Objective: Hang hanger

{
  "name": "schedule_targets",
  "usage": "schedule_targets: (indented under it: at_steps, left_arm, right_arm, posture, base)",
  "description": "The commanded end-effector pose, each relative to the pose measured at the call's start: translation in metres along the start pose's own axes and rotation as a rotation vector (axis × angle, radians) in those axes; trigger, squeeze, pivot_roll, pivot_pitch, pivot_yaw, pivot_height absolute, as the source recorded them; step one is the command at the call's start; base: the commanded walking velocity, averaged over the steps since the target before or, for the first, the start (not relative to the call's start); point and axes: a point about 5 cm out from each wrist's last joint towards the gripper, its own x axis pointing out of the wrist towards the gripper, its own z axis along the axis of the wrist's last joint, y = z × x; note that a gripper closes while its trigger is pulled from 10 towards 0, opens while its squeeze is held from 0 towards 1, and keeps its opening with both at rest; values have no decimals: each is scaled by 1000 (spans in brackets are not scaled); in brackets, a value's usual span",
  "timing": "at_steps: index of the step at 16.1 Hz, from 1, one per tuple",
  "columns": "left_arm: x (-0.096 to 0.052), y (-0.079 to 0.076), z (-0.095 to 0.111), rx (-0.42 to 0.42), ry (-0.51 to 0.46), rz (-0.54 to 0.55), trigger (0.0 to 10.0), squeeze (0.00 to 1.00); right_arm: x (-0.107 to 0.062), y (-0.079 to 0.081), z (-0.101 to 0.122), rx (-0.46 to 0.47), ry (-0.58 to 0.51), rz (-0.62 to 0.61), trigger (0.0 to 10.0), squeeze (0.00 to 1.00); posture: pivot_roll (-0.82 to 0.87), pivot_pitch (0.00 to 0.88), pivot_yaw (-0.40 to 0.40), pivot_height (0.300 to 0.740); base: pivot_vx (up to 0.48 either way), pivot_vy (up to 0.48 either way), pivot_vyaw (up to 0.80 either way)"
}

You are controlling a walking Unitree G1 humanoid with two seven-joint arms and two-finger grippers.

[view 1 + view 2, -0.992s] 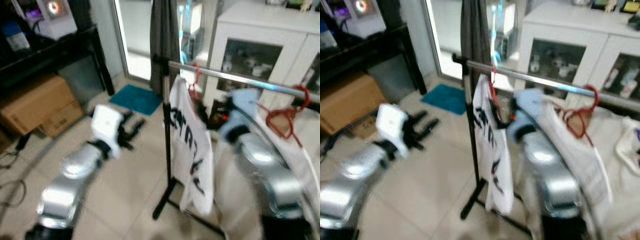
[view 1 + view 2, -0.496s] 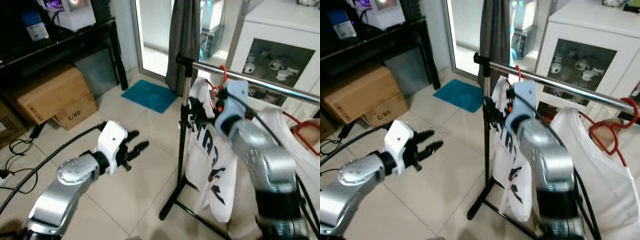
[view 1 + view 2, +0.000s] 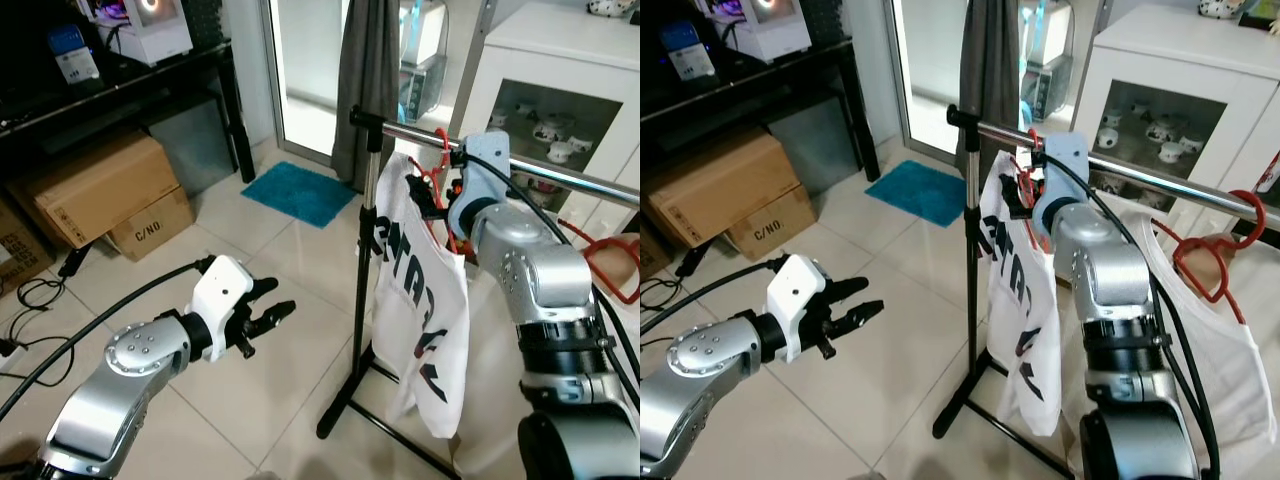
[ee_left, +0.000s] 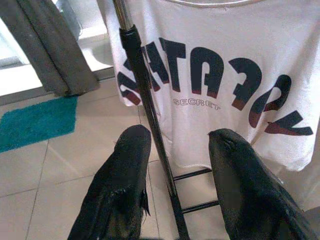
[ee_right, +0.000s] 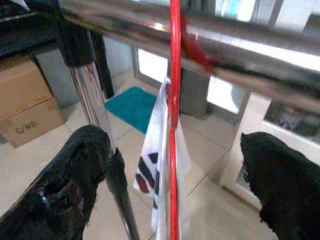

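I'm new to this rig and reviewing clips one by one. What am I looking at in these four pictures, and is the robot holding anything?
This is a humanoid robot with two silver arms, each ending in two black fingers. The two wide pictures come from its head camera, looking down. The other two come from cameras on its wrists. Before it stands a clothes rail carrying a white T-shirt on a red hanger. The right gripper is raised at the rail, its fingers open either side of the hanger's hook, not gripping it. The left gripper is low over the tiled floor, open and holding nothing. A second red hanger with a garment hangs farther along. Cardboard boxes sit to the left.
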Motion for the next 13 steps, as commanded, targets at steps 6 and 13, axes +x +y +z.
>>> schedule_targets:
  at_steps: [6, 13]
  left_arm:
    - [3, -5, 21, 17, -128, -72, 10000, 0]
    - [2, -5, 24, 23, -141, -85, 10000, 0]
  right_arm:
    - [13, -4, -6, 69, 32, 15, 0, 0]
    - [21, -13, -6, 72, 59, 22, 0, 0]
  posture:
    - [-42, 0, 70, 740]
    - [-40, 0, 70, 740]
  base:
    - [0, 0, 0]
    - [0, 0, 0]
